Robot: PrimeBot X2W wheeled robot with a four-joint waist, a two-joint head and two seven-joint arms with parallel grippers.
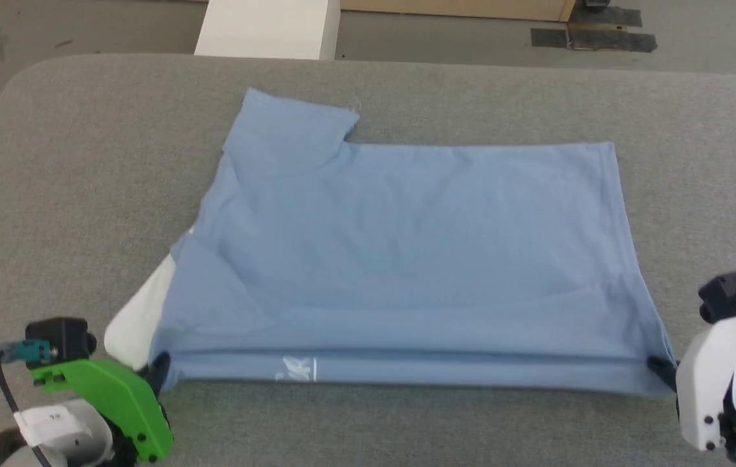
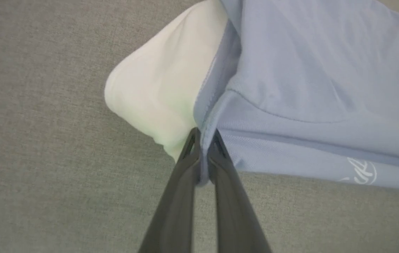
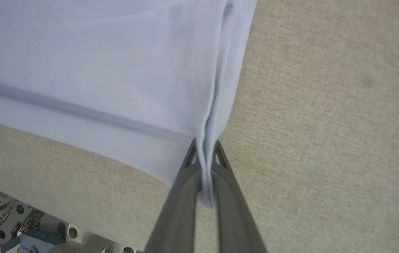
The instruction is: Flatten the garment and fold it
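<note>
The light blue garment (image 1: 406, 253) lies spread on the grey padded table (image 1: 82, 194), one short sleeve at the far left. White fabric (image 1: 137, 318) shows at its near left edge, and small white lettering (image 1: 296, 370) sits on the near folded edge. My left gripper (image 1: 159, 371) is shut on the near left corner; in the left wrist view the fingers (image 2: 204, 147) pinch blue cloth (image 2: 308, 88). My right gripper (image 1: 661, 368) is shut on the near right corner, with the hem (image 3: 217, 88) clamped between its fingers (image 3: 204, 161). The near edge hangs stretched between both grippers, slightly off the table.
A white block (image 1: 270, 29) stands beyond the table's far edge, with a wooden board (image 1: 458, 8) and dark tape patches (image 1: 594, 35) on the floor behind. Bare grey table surface surrounds the garment on all sides.
</note>
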